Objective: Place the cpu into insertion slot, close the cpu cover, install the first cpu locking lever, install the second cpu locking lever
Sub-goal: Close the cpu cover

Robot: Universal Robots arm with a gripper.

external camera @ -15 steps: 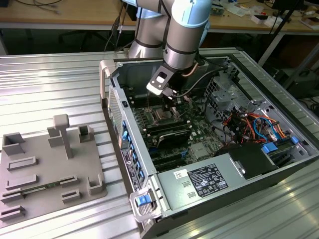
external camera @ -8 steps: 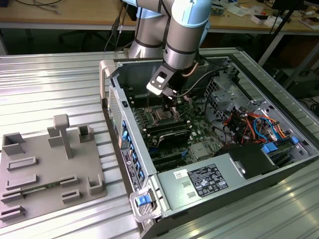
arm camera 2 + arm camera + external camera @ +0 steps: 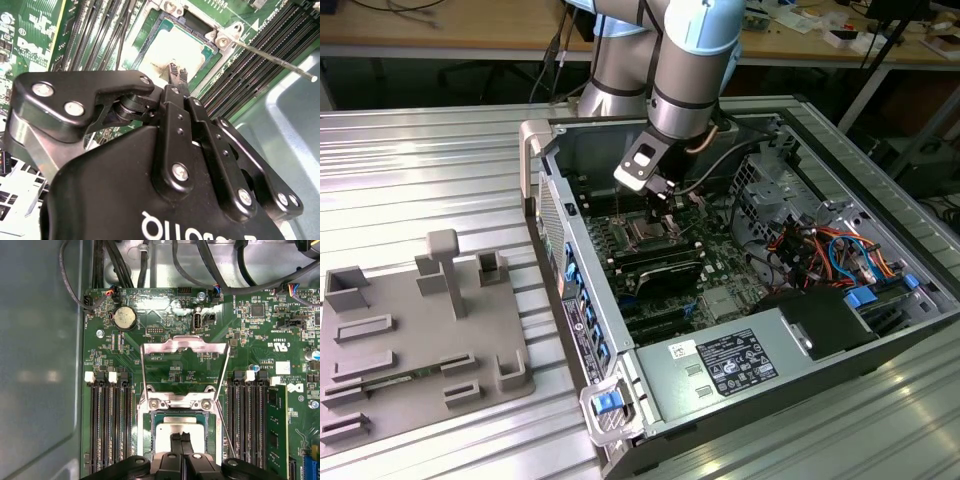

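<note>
The cpu (image 3: 167,431) lies flat in the insertion slot (image 3: 150,416), its silver top (image 3: 172,47) showing in both wrist views. The cpu cover (image 3: 184,346) stands raised on its hinge, away from the chip. A thin locking lever (image 3: 280,62) sticks out free beside the slot. My gripper (image 3: 181,438) hangs just above the chip's near edge, its black fingers (image 3: 174,69) pressed together with nothing between them. In the exterior view the gripper (image 3: 662,198) sits inside the open computer case, over the slot (image 3: 647,232).
Long black memory slots (image 3: 107,425) flank the socket on both sides. A coin battery (image 3: 124,318) and black cables (image 3: 120,262) lie beyond the cover. A grey power supply box (image 3: 720,368) and coloured wiring (image 3: 830,250) fill the case. A grey fixture plate (image 3: 420,340) lies at the exterior view's left.
</note>
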